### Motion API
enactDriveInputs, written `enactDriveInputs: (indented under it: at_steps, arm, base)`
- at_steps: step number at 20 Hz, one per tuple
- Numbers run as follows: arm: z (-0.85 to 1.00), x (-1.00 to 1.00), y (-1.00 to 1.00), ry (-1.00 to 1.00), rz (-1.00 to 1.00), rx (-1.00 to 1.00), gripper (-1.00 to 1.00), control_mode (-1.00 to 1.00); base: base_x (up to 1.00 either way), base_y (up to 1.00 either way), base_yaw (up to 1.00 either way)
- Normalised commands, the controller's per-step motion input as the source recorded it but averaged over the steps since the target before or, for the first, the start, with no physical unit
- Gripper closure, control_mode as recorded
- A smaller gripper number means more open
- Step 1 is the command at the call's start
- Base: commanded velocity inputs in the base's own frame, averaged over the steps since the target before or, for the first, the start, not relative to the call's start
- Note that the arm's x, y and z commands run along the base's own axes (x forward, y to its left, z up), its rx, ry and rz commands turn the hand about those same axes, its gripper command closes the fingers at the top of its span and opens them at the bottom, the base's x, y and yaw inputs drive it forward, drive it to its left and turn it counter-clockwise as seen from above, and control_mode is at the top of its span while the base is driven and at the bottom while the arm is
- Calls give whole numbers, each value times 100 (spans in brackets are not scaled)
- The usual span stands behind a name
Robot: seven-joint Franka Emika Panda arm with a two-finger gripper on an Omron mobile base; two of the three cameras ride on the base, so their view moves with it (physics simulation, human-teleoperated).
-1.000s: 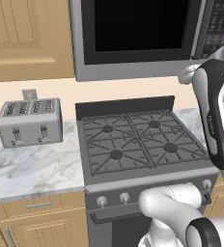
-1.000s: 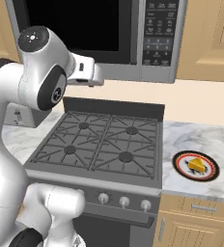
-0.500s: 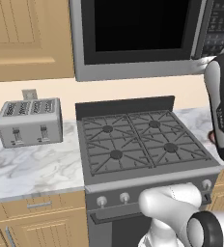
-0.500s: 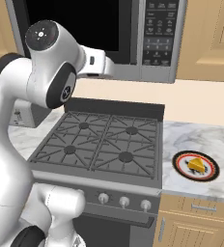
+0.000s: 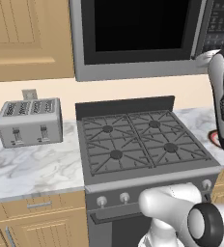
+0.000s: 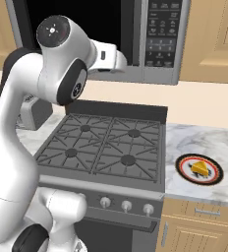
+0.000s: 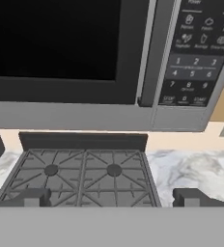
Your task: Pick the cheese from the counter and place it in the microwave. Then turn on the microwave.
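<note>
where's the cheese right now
In the right base view the cheese sits on a round red-rimmed plate on the marble counter, right of the gas stove.

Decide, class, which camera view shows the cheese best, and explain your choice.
The right base view: the cheese sits in plain sight on the red-rimmed plate on the counter, right of the stove. The left base view catches just a sliver of the plate's rim at its right edge.

Yellow-orange cheese (image 6: 200, 168), red-rimmed plate (image 6: 185, 174), veined marble counter (image 6: 194, 142), seemingly grey-white
</note>
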Motion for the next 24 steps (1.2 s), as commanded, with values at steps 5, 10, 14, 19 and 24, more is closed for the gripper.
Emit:
enactDriveInputs:
  at_steps: [5,10,14,19,24]
  arm:
    - [19,42,-7,-1,0,-3,-100,-100]
    - [11,34,-18,-2,0,-4,-100,-100]
    - [5,34,-24,-3,0,-5,-100,-100]
    - [0,39,-10,-1,0,-4,-100,-100]
    - [0,42,-12,0,0,-3,-100,-100]
  base:
    - [0,0,0]
    - [0,0,0]
    - [0,0,0]
    - [0,0,0]
    - [0,0,0]
